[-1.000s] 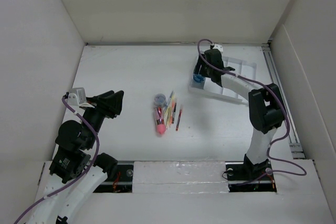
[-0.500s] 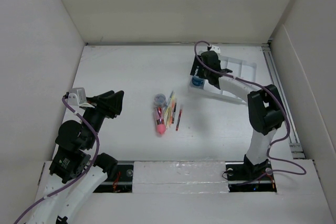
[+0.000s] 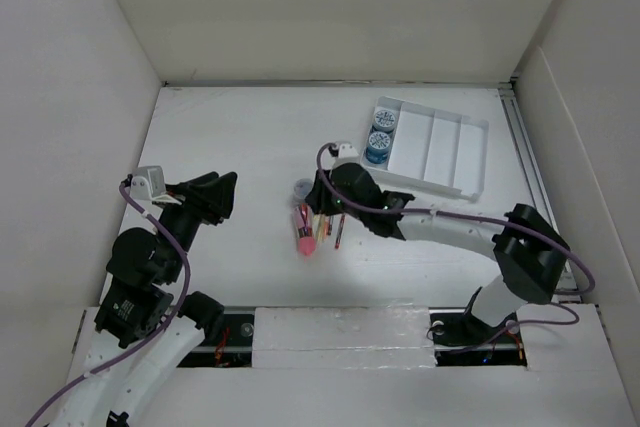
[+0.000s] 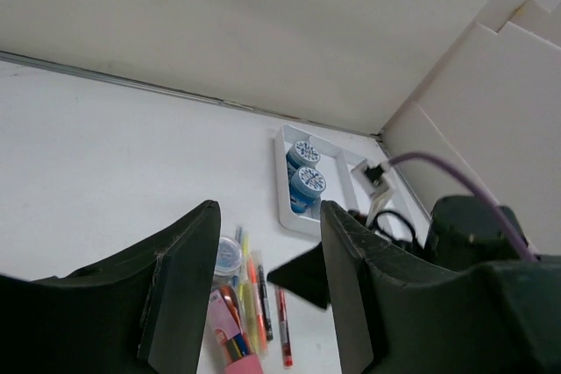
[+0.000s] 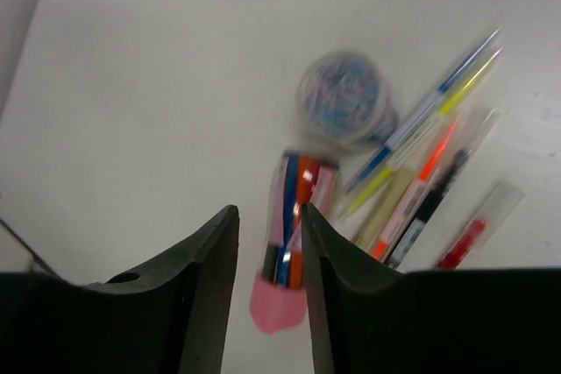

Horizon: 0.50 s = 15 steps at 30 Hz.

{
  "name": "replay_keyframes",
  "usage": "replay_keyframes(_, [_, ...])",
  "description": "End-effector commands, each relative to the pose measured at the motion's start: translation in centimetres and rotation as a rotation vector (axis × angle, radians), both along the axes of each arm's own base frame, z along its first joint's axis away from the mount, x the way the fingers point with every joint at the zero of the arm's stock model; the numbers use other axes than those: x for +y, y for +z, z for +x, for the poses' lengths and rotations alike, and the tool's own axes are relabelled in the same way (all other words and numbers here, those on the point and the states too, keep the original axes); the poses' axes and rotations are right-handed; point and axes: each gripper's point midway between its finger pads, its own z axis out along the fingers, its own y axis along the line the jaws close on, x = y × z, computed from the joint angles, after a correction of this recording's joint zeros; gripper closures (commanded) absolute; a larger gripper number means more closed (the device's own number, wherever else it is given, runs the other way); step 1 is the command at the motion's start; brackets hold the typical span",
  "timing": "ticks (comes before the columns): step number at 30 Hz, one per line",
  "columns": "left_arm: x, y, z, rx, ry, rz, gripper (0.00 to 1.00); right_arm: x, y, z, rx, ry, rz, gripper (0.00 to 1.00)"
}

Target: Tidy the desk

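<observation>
My right claw (image 5: 268,213) hovers barely parted, empty, over the pink-capped pen tube (image 5: 287,238) at the middle of the counter (image 3: 230,127) — lined up, I judge, to grab it. Meanwhile my left claw (image 4: 269,208) hangs partly open, empty — parked aside.

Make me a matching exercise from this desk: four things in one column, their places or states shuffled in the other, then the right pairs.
Things
1. two blue tubs
2. pink-ended case
3. red pen
4. left gripper

Places or states
A. jaws open, holding nothing, above the desk, apart from the pen pile
B. edge of the pile on the tray's side
C. end compartment of the tray
D. edge of the pile on the left arm's side

Pairs: 1-C, 2-D, 3-B, 4-A
</observation>
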Motion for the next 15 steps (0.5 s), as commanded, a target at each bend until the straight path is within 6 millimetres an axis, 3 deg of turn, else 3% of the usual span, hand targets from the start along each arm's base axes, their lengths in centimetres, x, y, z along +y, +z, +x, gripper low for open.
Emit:
replay_keyframes(1, [-0.1, 0.8, 0.2, -0.031, -0.001, -0.004, 0.55, 1.2, -1.8, -2.4, 0.013, 0.002, -0.019, 0.57])
replay_keyframes(3, [-0.1, 0.7, 0.2, -0.031, -0.001, -0.004, 0.55, 2.1, -3.3, -4.4, 0.025, 0.021, -0.075, 0.43])
replay_keyframes(6, [0.0, 0.9, 0.1, -0.039, 0.0, -0.007, 0.55, 2.7, -5.6, -6.4, 0.052, 0.033, -0.134, 0.35])
replay_keyframes(15, [-0.2, 0.8, 0.2, -0.033, -0.005, -0.007, 0.55, 3.5, -9.4, -6.8, 0.089, 0.011, -0.2, 0.36])
